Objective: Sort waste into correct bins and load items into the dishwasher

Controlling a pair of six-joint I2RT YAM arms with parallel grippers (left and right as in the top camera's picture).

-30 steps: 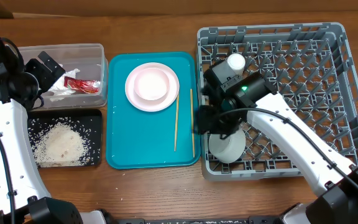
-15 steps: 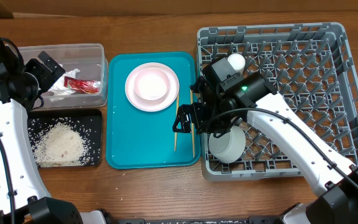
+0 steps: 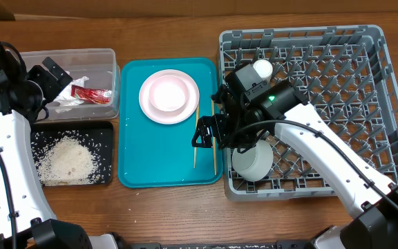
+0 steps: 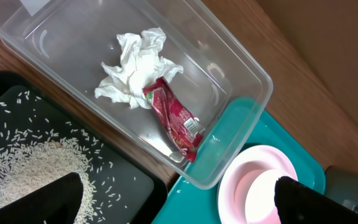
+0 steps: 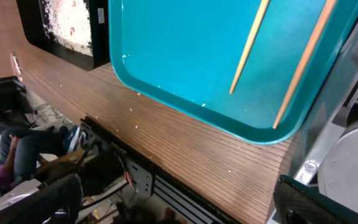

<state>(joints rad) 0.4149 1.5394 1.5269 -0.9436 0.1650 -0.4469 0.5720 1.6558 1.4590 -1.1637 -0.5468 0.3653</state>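
Observation:
The grey dishwasher rack (image 3: pixel 323 69) holds an upturned pale bowl (image 3: pixel 253 162) at its front left corner and a white cup (image 3: pixel 262 68) near the back. My right gripper (image 3: pixel 211 133) is open and empty, over the teal tray's right edge, high above two chopsticks (image 3: pixel 195 142). In the right wrist view the chopsticks (image 5: pixel 250 46) lie ahead of the right gripper (image 5: pixel 179 202). A pink plate (image 3: pixel 169 111) carries a pale bowl (image 3: pixel 168 92). My left gripper (image 3: pixel 55 86) hangs open over the clear tub (image 3: pixel 81 55), which holds a tissue (image 4: pixel 138 68) and a red wrapper (image 4: pixel 176 118).
The black tray (image 3: pixel 106 138) in front of the tub holds a heap of rice (image 3: pixel 68 160). The teal tray (image 3: pixel 157 159) lies between the bins and the rack. The table's front edge (image 5: pixel 185 162) is close below the teal tray.
My right gripper has drawn left from above the upturned bowl in the rack to the teal tray's right edge and opened wider. The left arm has not moved.

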